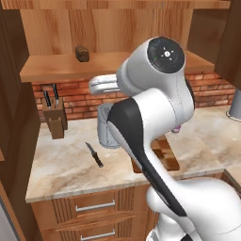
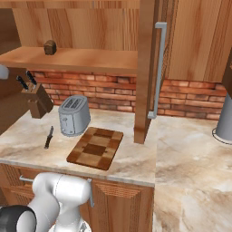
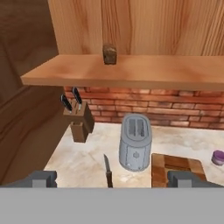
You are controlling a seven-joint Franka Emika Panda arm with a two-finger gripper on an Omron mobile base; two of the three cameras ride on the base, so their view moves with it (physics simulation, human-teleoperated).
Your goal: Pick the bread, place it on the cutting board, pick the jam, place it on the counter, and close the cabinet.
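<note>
The bread is a small dark brown chunk standing at the back of the open cabinet's shelf. In the hand view my gripper is open with nothing between its fingertips, well back from the shelf and lower than the bread. The patchwork cutting board lies bare on the counter right of the toaster. The purple jam stands on the counter just right of the board. The cabinet door stands open, edge-on, with its grey bar handle.
A grey toaster stands left of the board. A knife lies on the counter near it. A wooden knife block sits by the brick wall at left. A grey vessel stands far right.
</note>
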